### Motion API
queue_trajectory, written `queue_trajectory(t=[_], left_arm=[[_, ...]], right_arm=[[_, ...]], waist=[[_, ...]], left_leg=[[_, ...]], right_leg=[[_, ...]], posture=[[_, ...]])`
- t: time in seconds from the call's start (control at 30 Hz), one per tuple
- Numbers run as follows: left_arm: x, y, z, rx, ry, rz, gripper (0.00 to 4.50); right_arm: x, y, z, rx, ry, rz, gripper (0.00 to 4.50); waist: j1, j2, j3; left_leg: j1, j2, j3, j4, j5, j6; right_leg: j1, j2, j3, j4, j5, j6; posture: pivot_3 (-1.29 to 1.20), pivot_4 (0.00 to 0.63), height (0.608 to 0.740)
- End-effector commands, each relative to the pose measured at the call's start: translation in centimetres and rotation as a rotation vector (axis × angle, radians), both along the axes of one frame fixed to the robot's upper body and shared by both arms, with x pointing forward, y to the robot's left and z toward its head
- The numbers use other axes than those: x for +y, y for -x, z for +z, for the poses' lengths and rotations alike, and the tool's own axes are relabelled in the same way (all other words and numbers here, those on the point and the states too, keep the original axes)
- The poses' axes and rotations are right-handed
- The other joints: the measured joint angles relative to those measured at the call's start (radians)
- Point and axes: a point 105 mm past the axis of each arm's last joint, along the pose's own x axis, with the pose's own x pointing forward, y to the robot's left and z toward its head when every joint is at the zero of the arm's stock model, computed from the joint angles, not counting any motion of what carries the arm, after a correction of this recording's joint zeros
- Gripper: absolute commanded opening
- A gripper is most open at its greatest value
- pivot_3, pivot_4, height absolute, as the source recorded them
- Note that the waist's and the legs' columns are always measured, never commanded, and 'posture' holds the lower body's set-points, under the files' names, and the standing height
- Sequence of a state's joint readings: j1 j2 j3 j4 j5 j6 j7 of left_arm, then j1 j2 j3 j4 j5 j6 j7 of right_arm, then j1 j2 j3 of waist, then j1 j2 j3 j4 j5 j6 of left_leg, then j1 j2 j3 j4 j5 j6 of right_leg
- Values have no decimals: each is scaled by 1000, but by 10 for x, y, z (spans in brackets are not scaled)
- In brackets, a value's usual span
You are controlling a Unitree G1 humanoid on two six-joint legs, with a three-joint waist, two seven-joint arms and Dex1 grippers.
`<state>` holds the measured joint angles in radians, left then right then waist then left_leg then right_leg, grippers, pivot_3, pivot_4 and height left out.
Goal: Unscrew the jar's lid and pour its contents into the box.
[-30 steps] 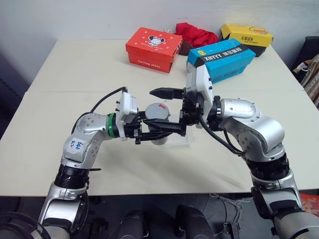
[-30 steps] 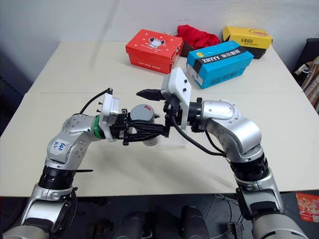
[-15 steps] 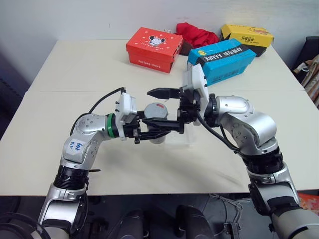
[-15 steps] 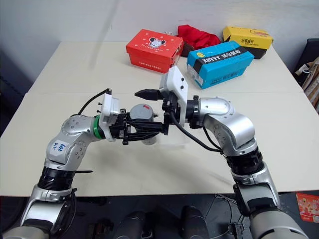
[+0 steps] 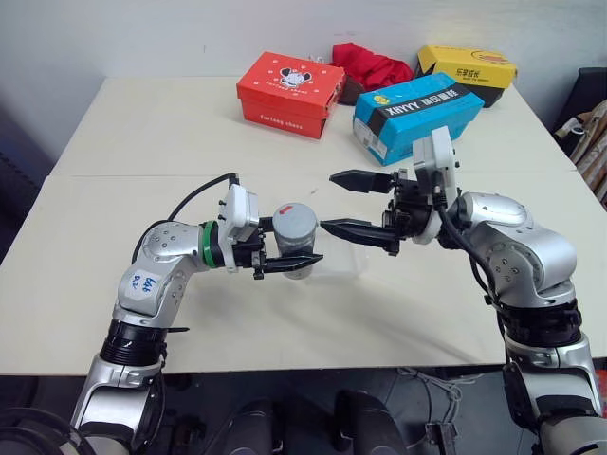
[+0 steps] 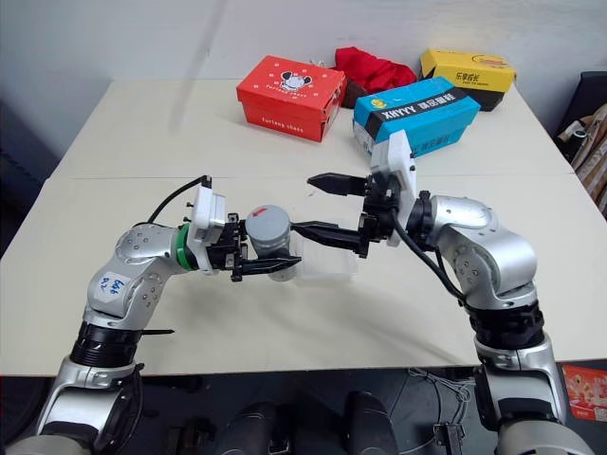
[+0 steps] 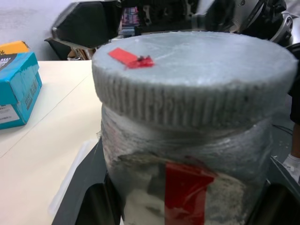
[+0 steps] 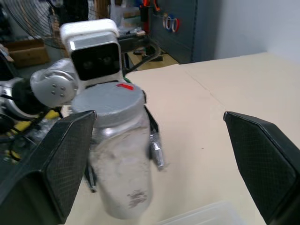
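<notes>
L gripper (image 5: 296, 256) clamped on jar (image 5: 295, 239), upright, lid (image 5: 294, 216) on, held above beige table (image 5: 142, 133). R gripper (image 5: 353, 203) spread wide, empty, just beside jar. Clear box (image 6: 327, 263) on table under them. Far edge: red, blue, yellow shoeboxes, red cloth, white wall.

"XHYYY" on blue box (image 5: 419, 114)
</notes>
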<state>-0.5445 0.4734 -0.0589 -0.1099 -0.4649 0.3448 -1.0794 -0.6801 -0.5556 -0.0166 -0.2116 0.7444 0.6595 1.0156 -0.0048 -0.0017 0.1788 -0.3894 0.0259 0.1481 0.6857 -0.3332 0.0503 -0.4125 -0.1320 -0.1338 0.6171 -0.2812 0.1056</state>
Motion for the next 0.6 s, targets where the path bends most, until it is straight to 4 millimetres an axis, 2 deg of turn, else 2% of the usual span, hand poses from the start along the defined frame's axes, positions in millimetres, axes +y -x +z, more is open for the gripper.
queue_trajectory(t=[0.03, 0.27, 0.4, 0.6], left_arm=[[0, 6, 11, -59, 11, -11, 2362], [-4, 5, 11, -50, 21, -11, 2362], [-5, 5, 11, -46, 20, -15, 2362], [-6, 5, 10, -44, 15, -18, 2362]], right_arm=[[9, 21, 23, -70, -21, 90, 4451], [47, 18, 15, -150, 79, 73, 4451], [57, 12, 12, -160, 78, 43, 4451], [63, 4, 12, -164, 65, 12, 4451]], waist=[[0, 0, 0], [-1, 0, 0], [2, 0, 0], [0, 0, 0]], left_leg=[[0, 0, 0, 0, 0, 0], [1, 0, 0, 0, 0, -1], [0, -1, 0, 0, 0, 0], [0, 0, 0, 0, 0, 0]], right_leg=[[0, 0, 0, 0, 0, 0], [0, 0, 0, 1, 0, 0], [0, -1, 0, 1, 0, 0], [0, 0, 0, 1, 0, 0]], posture=[[0, 150, 740], [0, 150, 740], [0, 150, 740], [0, 150, 740]])
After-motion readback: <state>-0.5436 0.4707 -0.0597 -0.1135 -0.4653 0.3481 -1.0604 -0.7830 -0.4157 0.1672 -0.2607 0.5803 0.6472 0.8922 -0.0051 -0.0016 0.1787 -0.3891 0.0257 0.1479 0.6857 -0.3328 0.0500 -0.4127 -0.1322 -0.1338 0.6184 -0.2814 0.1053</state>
